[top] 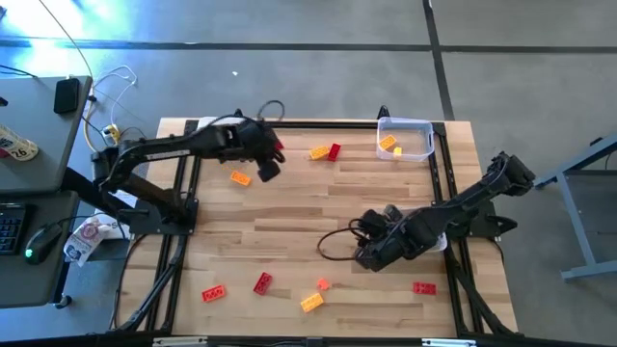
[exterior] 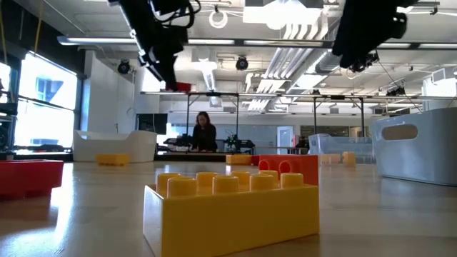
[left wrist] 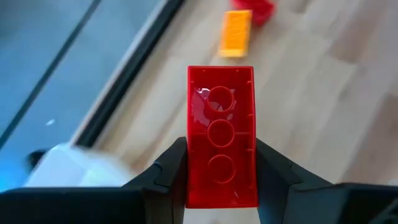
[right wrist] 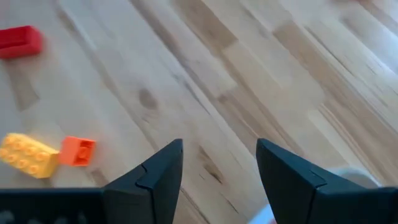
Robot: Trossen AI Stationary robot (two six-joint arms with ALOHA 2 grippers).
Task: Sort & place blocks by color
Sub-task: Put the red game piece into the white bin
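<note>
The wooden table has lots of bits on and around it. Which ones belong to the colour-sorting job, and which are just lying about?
Part of the job:
- small red, orange and yellow studded plastic bricks scattered on the table
- red plastic brick clamped in the left claw
- clear plastic tray holding yellow bricks
- open, empty right claw

Just lying about:
- white cable
- computer mouse

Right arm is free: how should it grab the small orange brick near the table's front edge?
Right gripper is open. Come straight down on the small orange brick, closing on its flat side walls, not the studs. The yellow brick crowds one side, so set the fingers across the other two.
</note>
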